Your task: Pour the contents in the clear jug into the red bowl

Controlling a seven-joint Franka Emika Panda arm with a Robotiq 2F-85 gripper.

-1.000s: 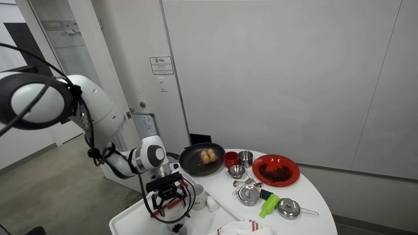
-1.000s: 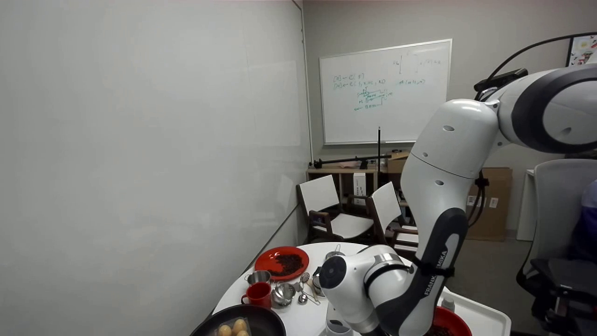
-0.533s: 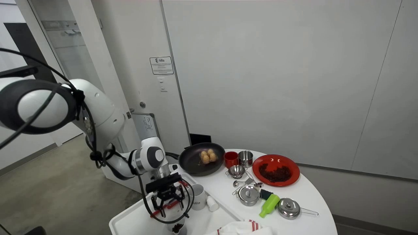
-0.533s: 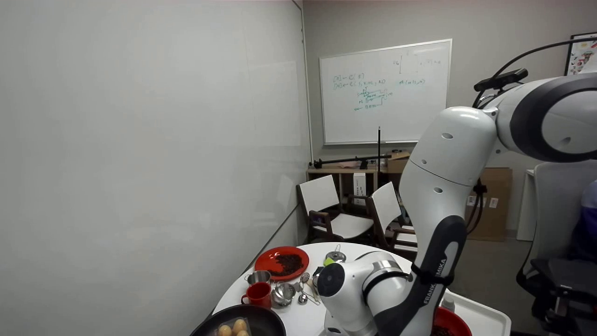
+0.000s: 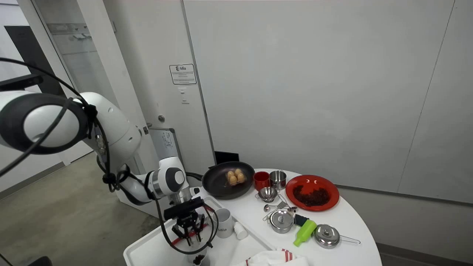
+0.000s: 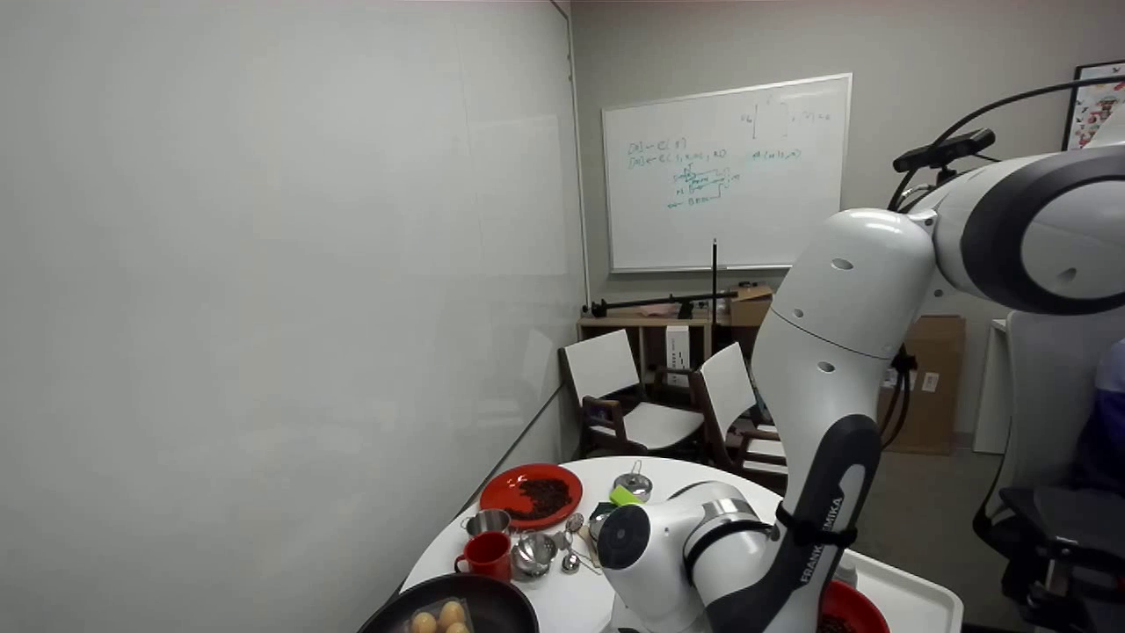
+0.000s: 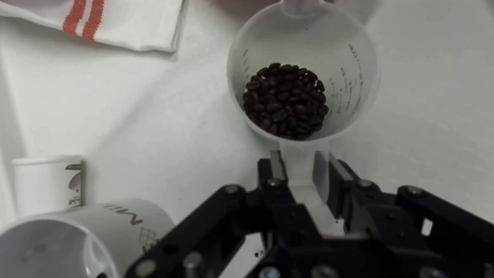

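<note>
The clear jug (image 7: pixel 305 42), see-through with printed measuring marks, holds dark beans (image 7: pixel 285 102) and appears to stand on the white tray. My gripper (image 7: pixel 301 170) is shut on the jug's handle, a pad against each side of it. In an exterior view, the gripper (image 5: pixel 194 241) points down just above the jug, its fingers close together. Both exterior views show the wide red bowl (image 5: pixel 303 181) on the table, with dark contents in its middle. Another red dish (image 6: pixel 857 607) with dark contents is partly hidden behind the arm.
On the tray (image 5: pixel 138 251) lie a white mug (image 5: pixel 224 223), a fallen white cup (image 5: pixel 240 231) and a striped towel (image 7: pixel 131 19). The black pan (image 5: pixel 221 192) with eggs, a red cup (image 5: pixel 261 180), metal cookware and a green bottle (image 5: pixel 305 232) are on the table.
The jaws have come together from wide apart onto the jug's handle. The arm has sunk slightly, and the jug has shifted a little to the left in an exterior view.
</note>
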